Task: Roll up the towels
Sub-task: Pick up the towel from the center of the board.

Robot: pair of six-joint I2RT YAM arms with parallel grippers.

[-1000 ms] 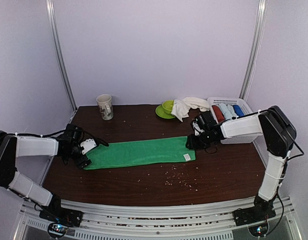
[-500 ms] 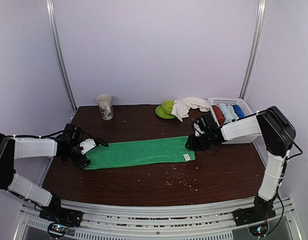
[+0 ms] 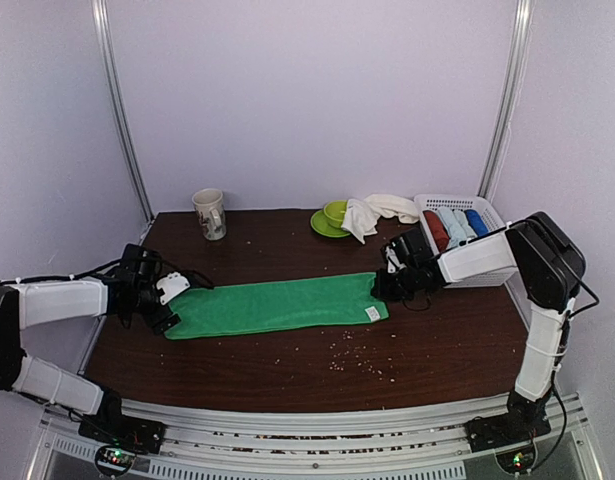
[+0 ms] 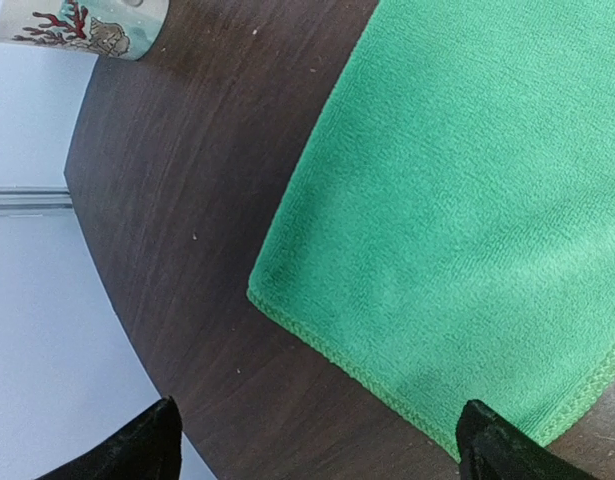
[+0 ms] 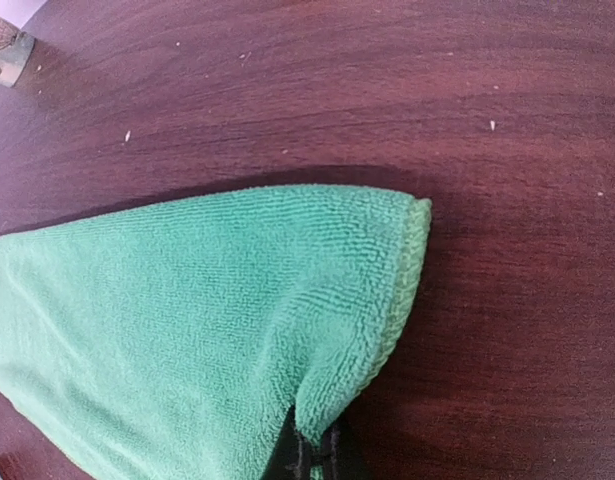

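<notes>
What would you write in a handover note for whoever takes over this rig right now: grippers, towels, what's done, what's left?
The left gripper is open at the left end of the green towel, gripping nothing.
The right gripper is shut on that towel's right edge.
The green towel lies flat on the table; the cream towel is heaped at the back by the green bowl.
Done: green towel laid out.
Left: roll both towels.

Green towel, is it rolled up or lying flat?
Flat. The green towel lies in a long strip on the table, nothing rolled; the right fingers pinch one end.
</notes>
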